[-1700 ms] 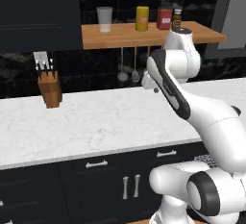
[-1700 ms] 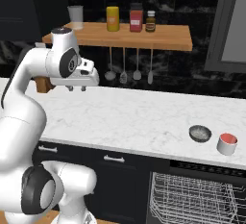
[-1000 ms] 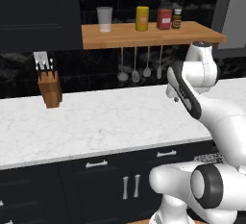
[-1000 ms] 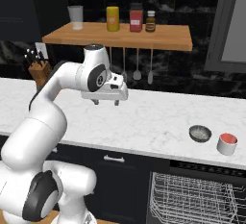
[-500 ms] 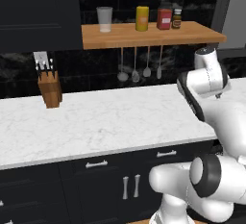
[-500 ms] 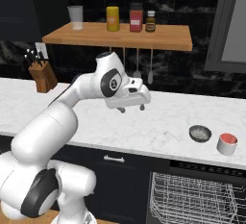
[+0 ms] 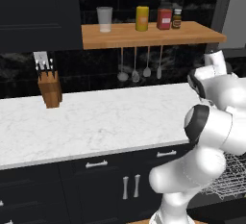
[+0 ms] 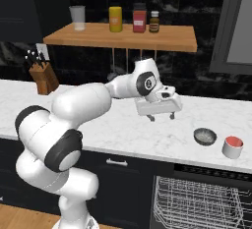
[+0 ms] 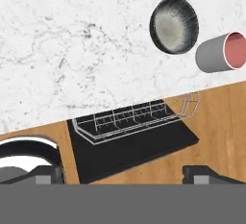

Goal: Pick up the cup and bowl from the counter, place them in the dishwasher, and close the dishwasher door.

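Observation:
On the white marble counter [image 8: 118, 125], toward its right end, a dark grey bowl [image 8: 204, 136] lies beside a small pale cup [image 8: 232, 147] with a red inside. My gripper [image 8: 162, 117] hangs open above the counter, left of the bowl, with nothing between its fingers. In the hand view the bowl [image 9: 174, 24] and cup [image 9: 220, 52] sit at the upper right on the counter [image 9: 72, 50]. Below the counter edge, the dishwasher door [image 9: 144, 146] lies open and flat, with the wire rack [image 9: 139, 117] pulled out over it. The rack [image 8: 202, 203] also juts out under the cup.
A knife block [image 8: 42, 78] stands at the counter's far left. The wooden shelf [image 8: 123, 36] above carries a tumbler and jars, and utensils [image 7: 139, 69] hang beneath it. Dark cabinets [image 7: 96, 180] run under the counter. Wooden floor [image 9: 216, 122] surrounds the open door.
The arm has swung right along the counter, carrying the gripper from near the middle toward the bowl and cup. The gripper stays open. Bowl and cup have not moved.

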